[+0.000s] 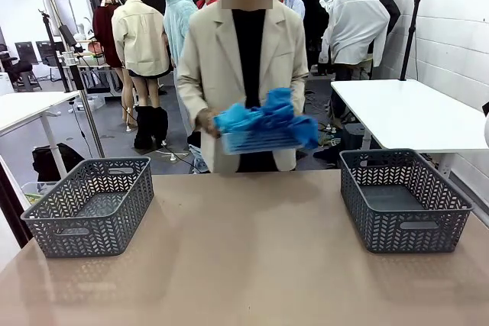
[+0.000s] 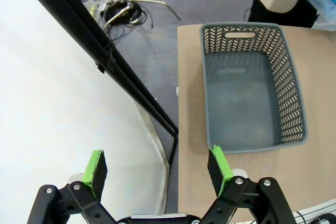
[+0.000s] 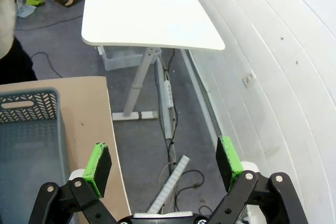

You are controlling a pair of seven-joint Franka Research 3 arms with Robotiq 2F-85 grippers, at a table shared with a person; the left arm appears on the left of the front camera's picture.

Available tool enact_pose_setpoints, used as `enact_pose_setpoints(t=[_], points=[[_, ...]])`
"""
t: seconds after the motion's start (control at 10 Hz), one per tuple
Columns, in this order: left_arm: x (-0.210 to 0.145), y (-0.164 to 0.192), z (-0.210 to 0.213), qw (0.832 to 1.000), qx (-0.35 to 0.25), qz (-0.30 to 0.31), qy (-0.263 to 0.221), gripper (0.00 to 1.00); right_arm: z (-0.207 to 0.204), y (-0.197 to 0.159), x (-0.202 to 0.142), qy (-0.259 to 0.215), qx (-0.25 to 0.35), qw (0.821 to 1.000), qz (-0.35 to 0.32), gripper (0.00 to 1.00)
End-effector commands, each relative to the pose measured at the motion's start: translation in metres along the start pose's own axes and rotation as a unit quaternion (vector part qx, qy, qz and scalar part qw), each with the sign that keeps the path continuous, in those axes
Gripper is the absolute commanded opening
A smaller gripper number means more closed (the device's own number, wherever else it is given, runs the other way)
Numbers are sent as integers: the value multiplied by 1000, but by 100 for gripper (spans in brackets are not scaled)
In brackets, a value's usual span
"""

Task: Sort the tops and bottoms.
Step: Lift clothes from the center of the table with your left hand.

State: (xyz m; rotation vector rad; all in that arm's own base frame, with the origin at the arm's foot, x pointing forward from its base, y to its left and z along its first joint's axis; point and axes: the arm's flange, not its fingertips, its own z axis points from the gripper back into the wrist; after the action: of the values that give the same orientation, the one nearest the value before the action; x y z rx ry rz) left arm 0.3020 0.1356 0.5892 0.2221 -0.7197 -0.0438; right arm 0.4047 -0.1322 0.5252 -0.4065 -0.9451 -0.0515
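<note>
Left gripper (image 2: 156,162) and right gripper (image 3: 164,157), black, green-padded, are hanging wide open, empty; person (image 1: 205,59) is holding crumpled blue shirts (image 1: 269,121).

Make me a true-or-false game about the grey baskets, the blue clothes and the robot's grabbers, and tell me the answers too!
1. The person holds the blue clothes at the far side of the table. True.
2. The left grey basket has a shirt in it. False: it is empty.
3. The left gripper is open. True.
4. The right gripper squeezes a shirt. False: it is open and holds nothing.
5. The left grey basket touches the right grey basket. False: they stand far apart, one at each side of the table.
</note>
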Motion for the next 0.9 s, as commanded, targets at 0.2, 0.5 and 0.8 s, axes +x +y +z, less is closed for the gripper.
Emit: enact_pose_setpoints(t=[0.2, 0.5, 0.8], points=[[2, 1, -2, 1000, -1, -2, -5, 100, 2, -2, 0, 3, -2, 1000, 5, 100], [2, 1, -2, 1000, -1, -2, -5, 100, 2, -2, 0, 3, -2, 1000, 5, 100], [2, 1, -2, 1000, -1, -2, -5, 100, 2, -2, 0, 3, -2, 1000, 5, 100]])
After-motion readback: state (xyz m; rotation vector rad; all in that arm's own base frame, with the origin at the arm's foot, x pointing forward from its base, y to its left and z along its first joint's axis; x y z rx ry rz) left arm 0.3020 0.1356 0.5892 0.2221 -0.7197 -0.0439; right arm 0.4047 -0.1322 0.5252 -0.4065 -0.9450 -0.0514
